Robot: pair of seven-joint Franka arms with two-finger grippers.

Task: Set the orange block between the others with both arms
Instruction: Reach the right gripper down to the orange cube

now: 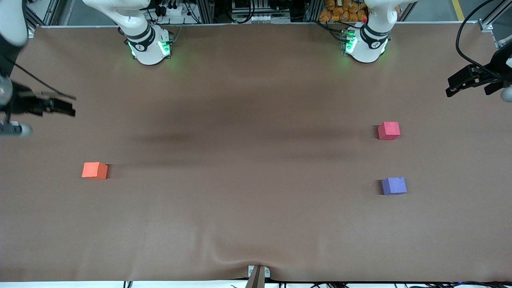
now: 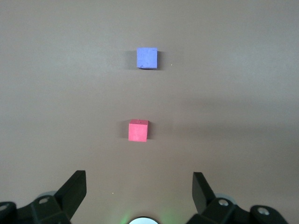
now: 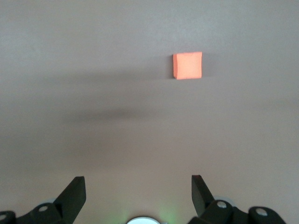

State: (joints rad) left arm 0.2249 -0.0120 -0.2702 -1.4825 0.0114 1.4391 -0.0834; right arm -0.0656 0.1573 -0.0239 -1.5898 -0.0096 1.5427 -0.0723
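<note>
Nothing of the task looks done yet: the orange block (image 1: 95, 170) sits alone on the tabletop (image 1: 248, 160) toward the right arm's end, well apart from the other two, and no tool touches it. The red block (image 1: 389, 130) and the purple block (image 1: 394, 186) lie toward the left arm's end, the purple one nearer the front camera, with a bare gap between them that looks wide enough for a third cube. All the work appears to be left: a grasp on the orange block, a carry along the tabletop, probably a hand-over between the arms since the gap lies at the left arm's end, and the placing. The right tool (image 1: 64, 107) hangs in the air over the tabletop's edge at its own end, above the strip farther from the front camera than the orange block; its fingers stand wide and hold nothing, and in the right wrist view the orange block (image 3: 188, 65) shows ahead of the spread fingers (image 3: 72, 193). The left tool (image 1: 460, 85) hovers over the edge at the left arm's end, likewise wide and empty; its wrist view looks down on the red block (image 2: 138, 130) and the purple block (image 2: 147, 58), both clear of its fingers (image 2: 74, 191). Both arms reach outward from their bases, neither near a block.
</note>
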